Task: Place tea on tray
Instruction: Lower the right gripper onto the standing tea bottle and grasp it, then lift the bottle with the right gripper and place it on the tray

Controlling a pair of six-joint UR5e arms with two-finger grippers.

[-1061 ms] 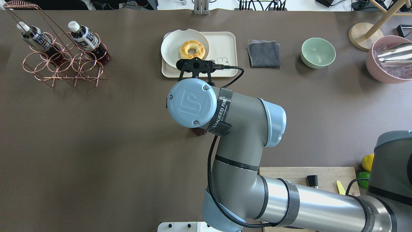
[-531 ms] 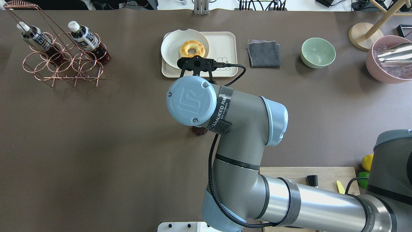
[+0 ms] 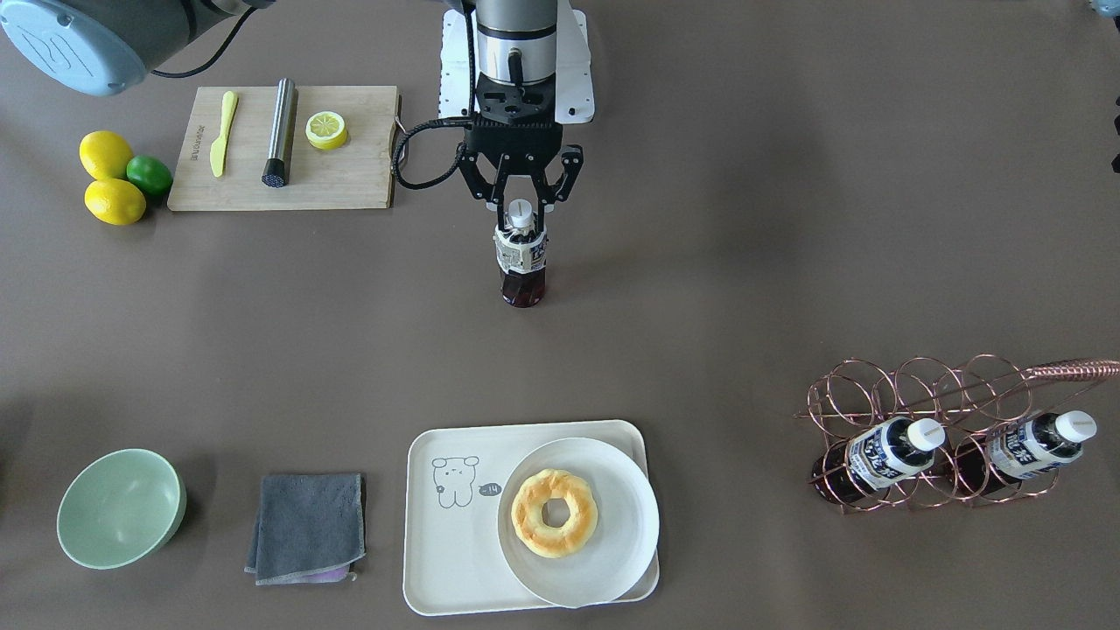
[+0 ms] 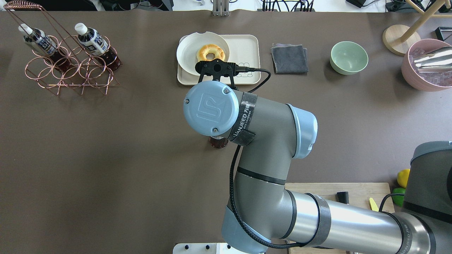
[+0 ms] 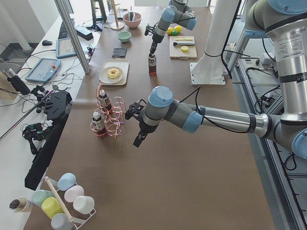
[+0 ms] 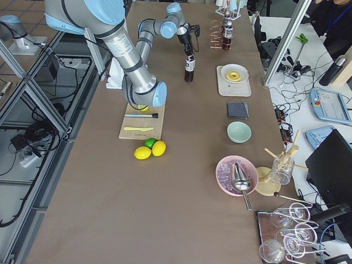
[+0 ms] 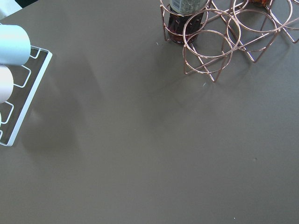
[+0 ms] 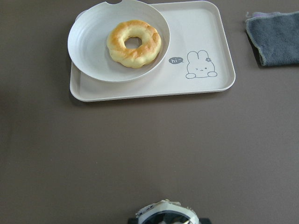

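Observation:
The tea (image 3: 521, 262) is a small bottle of dark liquid with a white cap, upright at mid-table. My right gripper (image 3: 521, 208) is closing on its neck from above. In the overhead view only the bottle's base (image 4: 218, 142) shows under the wrist. The cream tray (image 3: 455, 542) lies beyond it towards the far edge and also shows in the right wrist view (image 8: 196, 37). It bears a white plate (image 3: 612, 542) with a doughnut (image 3: 554, 512). My left gripper (image 5: 138, 140) hangs beside the copper rack (image 3: 945, 394); it is open.
Two like bottles (image 3: 884, 451) (image 3: 1037, 442) lean in the rack. A grey cloth (image 3: 306, 525) and a green bowl (image 3: 118, 507) lie beside the tray. A cutting board (image 3: 350, 184) with a knife, lemons and a lime sits near the robot's base.
My right wrist has moved a little towards the tray, and the bottle's base has shifted slightly with it.

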